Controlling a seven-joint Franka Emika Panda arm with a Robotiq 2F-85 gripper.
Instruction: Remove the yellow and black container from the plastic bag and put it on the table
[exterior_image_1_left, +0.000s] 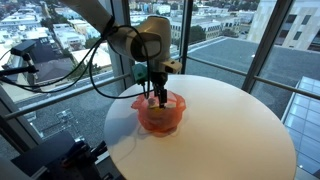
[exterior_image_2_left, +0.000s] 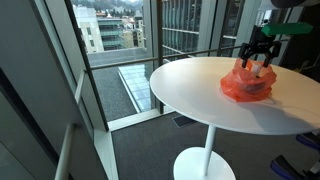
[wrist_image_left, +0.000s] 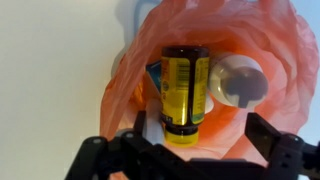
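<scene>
Lengthwise, the container (wrist_image_left: 185, 90) lies in the bag (wrist_image_left: 262, 40), dark end away from spread tool (wrist_image_left: 187, 150).

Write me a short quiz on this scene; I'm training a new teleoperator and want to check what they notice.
1. True or false: the yellow and black container already lies on the table, outside the orange bag.
2. In the wrist view, what lies beside the container inside the bag?
A) a white round object
B) a green apple
C) a red mug
3. Fill in the blank: the gripper is over the bag's mouth with its jaws ____.

Key: 1 false; 2 A; 3 open.
</scene>
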